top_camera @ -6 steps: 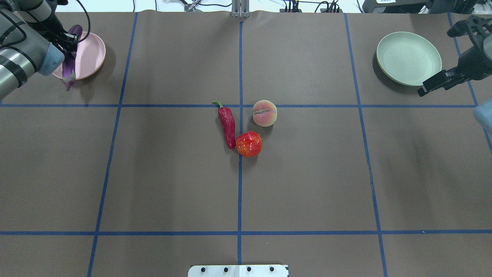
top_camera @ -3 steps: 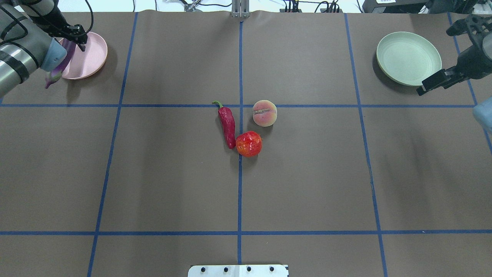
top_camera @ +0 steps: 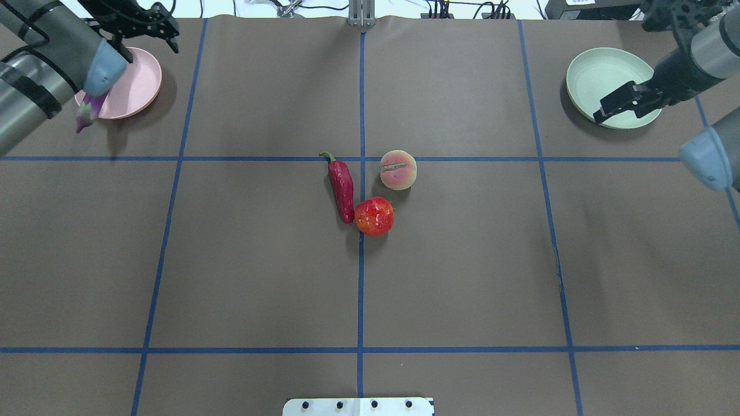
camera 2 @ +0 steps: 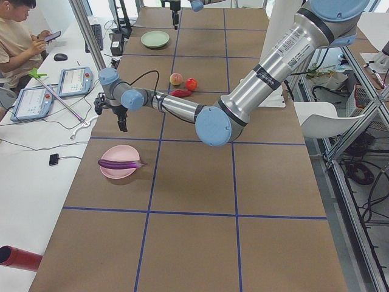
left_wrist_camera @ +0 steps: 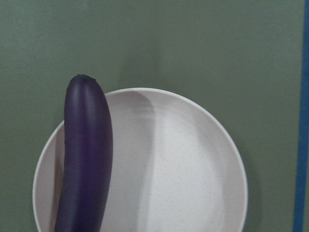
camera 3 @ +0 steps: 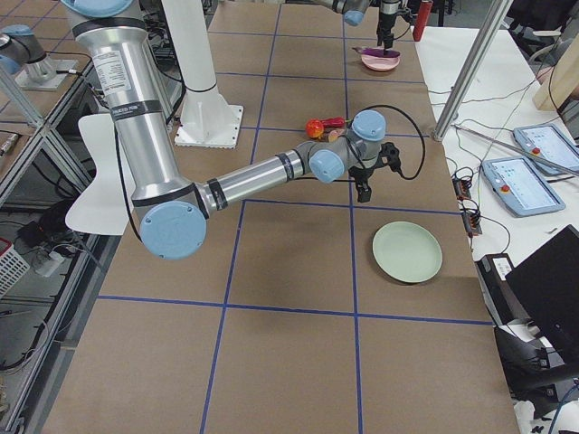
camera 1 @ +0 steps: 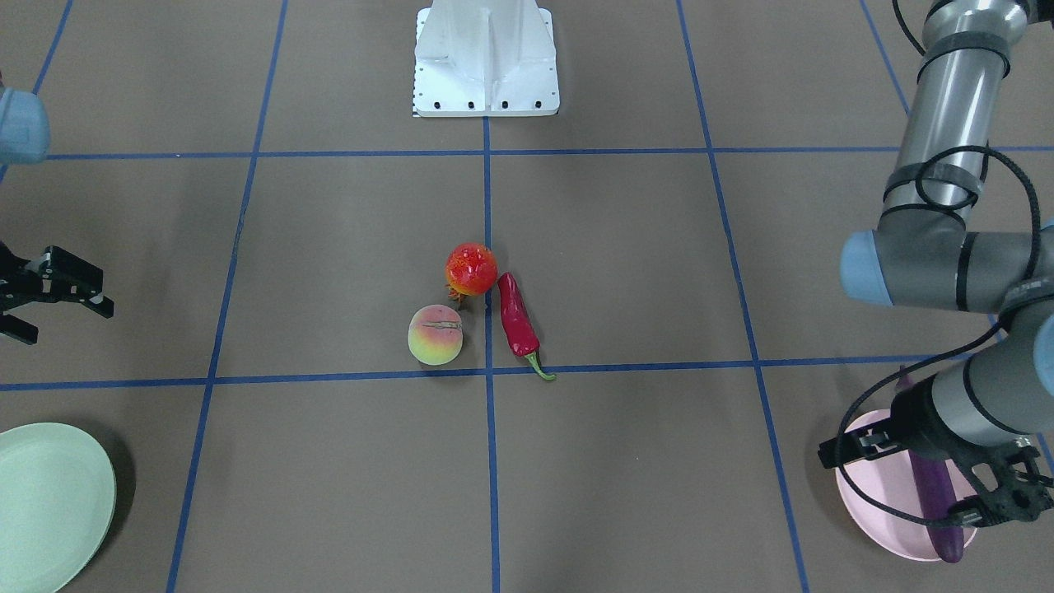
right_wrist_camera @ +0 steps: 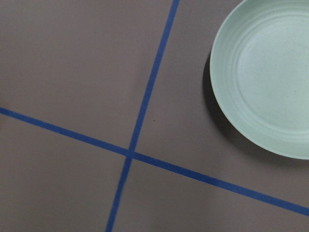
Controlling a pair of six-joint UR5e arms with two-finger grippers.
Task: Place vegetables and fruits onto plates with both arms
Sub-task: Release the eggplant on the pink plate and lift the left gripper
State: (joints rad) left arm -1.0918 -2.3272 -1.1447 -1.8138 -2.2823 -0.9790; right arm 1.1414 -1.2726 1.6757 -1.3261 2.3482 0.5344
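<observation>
The purple eggplant lies across the pink plate at the far left, its calyx end over the rim; the left wrist view shows the eggplant on the plate. My left gripper is open and empty above that plate. My right gripper is open and empty, high over the table beside the mint green plate. The red chili, peach and red-orange pomegranate ball lie together at the table's middle, the ball touching the chili's tip.
Blue tape lines divide the brown table into squares. The white pedestal base stands at the robot's edge. An operator sits with tablets beyond the far side.
The left gripper has let go of the eggplant, which now rests on the pink plate, and has risen away. The right arm has swung inward beside the green plate.
</observation>
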